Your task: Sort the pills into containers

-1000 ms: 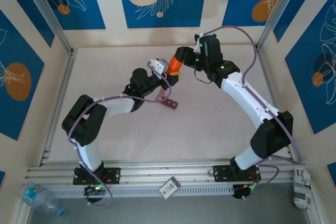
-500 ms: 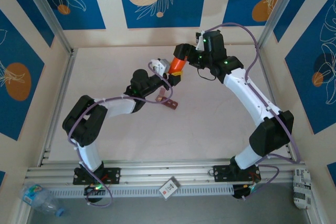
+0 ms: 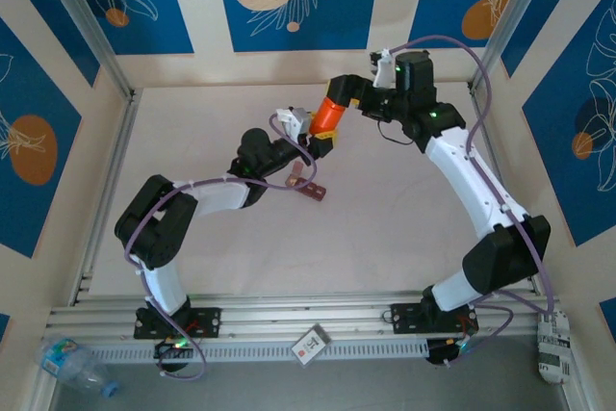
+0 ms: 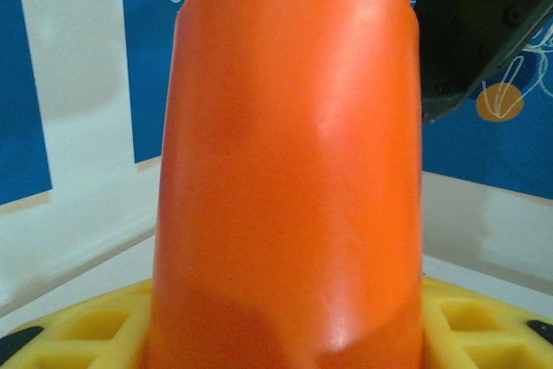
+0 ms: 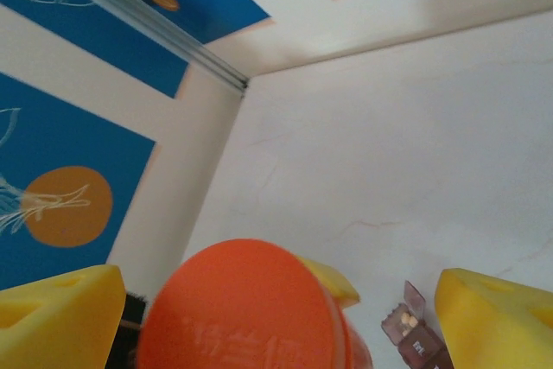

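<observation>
An orange pill bottle (image 3: pixel 325 118) hangs tilted above the table, and my left gripper (image 3: pixel 310 133) is shut on its body. In the left wrist view the bottle (image 4: pixel 289 170) stands between the yellow fingers (image 4: pixel 82 326). My right gripper (image 3: pixel 346 93) is just up and right of the bottle's cap end, open. From the right wrist the round orange cap (image 5: pixel 238 308) sits between the widely spread yellow fingers (image 5: pixel 52 317), touching neither. The containers (image 3: pixel 308 186), a dark reddish strip, lie on the table below the bottle. One lid of the containers (image 5: pixel 415 334) stands open over pale pills.
Aluminium frame posts and blue patterned walls (image 3: pixel 87 7) enclose the white table. A rail (image 3: pixel 318 320) runs along the near edge by the arm bases. A small box (image 3: pixel 310 345) and a plastic water bottle (image 3: pixel 72 363) lie beyond it.
My right gripper opened off the bottle's cap end and drew back up and to the right. The left gripper and bottle stayed in place.
</observation>
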Available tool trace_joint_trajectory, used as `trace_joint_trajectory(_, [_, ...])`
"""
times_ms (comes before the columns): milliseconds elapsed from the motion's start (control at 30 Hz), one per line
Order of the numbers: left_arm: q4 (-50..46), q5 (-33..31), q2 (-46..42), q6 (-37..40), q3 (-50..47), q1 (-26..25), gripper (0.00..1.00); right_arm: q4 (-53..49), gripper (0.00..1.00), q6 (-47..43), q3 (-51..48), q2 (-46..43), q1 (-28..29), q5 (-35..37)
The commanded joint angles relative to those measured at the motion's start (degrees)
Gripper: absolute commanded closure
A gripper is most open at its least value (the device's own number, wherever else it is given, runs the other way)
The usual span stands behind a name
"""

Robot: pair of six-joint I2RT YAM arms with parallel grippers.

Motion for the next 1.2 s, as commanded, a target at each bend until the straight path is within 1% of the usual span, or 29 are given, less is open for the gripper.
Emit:
trace_joint_trajectory(0, [4.26,4.57,-0.67,-3.03,-0.07,1.50,1.00,8.04,0.08,-2.74,-3.69,-4.01,-2.38,-9.42])
trace_joint_trajectory(167, [5.94,10.36,-0.15,-7.54,0.51,3.58,1.00,10.20,0.09,-4.80,-4.27,-3.98,-5.91,-15.50])
trace_joint_trajectory(267, [6.70,13.60,0.44,-10.24,1.28,4.69,1.00,7.19,0.12,-6.86,-2.01,-1.74,-7.97,-19.65])
trace_joint_trajectory(400, [7.24,16.91,1.28,-12.94,2.43,5.57,1.00,0.21,0.18,-10.41,2.70,2.41,-8.69,-23.03])
trace_joint_trajectory(500, [7.35,18.39,1.78,-14.06,3.19,5.93,1.00,-0.16,0.19,-10.81,3.58,3.62,-8.24,-25.13])
trace_joint_trajectory(833, [8.74,20.51,3.14,-16.59,4.12,6.13,1.00,-1.28,0.18,-11.19,5.60,5.28,-4.98,-23.41])
trace_joint_trajectory(1100, [9.19,20.79,3.14,-17.31,4.40,6.15,1.00,-4.60,0.19,-12.69,8.08,6.92,-3.16,-20.25])
trace_joint_trajectory(1167, [9.14,20.87,3.14,-17.39,4.61,6.13,1.00,-4.77,0.21,-12.70,8.20,7.18,-3.00,-19.93])
